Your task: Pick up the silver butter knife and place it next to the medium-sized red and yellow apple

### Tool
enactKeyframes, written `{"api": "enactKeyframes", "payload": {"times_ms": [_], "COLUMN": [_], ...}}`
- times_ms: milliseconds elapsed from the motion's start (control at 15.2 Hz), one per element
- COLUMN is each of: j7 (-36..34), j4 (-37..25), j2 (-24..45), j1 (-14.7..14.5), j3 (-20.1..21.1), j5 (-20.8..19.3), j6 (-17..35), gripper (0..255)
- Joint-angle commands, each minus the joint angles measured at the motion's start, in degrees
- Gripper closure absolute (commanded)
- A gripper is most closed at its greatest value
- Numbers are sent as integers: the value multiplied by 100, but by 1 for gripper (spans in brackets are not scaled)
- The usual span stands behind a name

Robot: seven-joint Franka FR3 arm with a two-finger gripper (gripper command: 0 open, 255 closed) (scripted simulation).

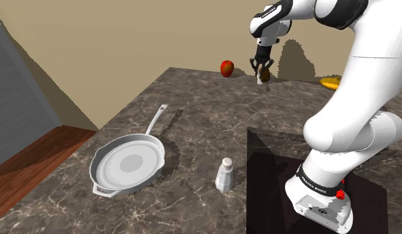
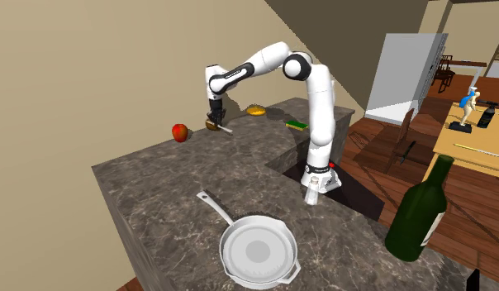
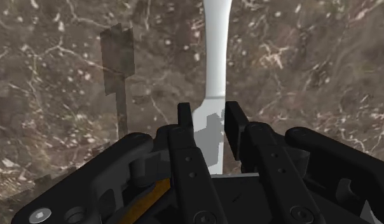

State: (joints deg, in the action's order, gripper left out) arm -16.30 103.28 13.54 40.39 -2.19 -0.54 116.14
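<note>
Wrist view: end effector (image 3: 210, 113) pinching knife (image 3: 216, 57) near one end; we judge long blade may pivot, slipping onto counter (image 3: 299, 63) short of apple (image 1: 227, 68).

We view the counter (image 1: 193, 113) from beside the stand (image 1: 266, 193) at lower right, from opposite past the pan (image 2: 258, 252), closely from the wrist; both wide views share the apple (image 2: 180, 132).

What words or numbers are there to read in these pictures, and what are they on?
White lettering on the black band at the foot of the arm: FRANKA EMIKA.
Green bottle, pan, shaker: no readable words to be seen.
</note>
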Motion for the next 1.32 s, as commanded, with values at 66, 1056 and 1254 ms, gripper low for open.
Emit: {"api": "enactKeyframes", "payload": {"times_ms": [66,1056,1254], "j7": [-6,-8,-8], "j4": [150,455,455], "j2": [69,340,339], "j1": [-2,2,2], "j3": [2,4,4], "j5": [1,9,9], "j6": [222,798,798], "gripper": [255,255,0]}}
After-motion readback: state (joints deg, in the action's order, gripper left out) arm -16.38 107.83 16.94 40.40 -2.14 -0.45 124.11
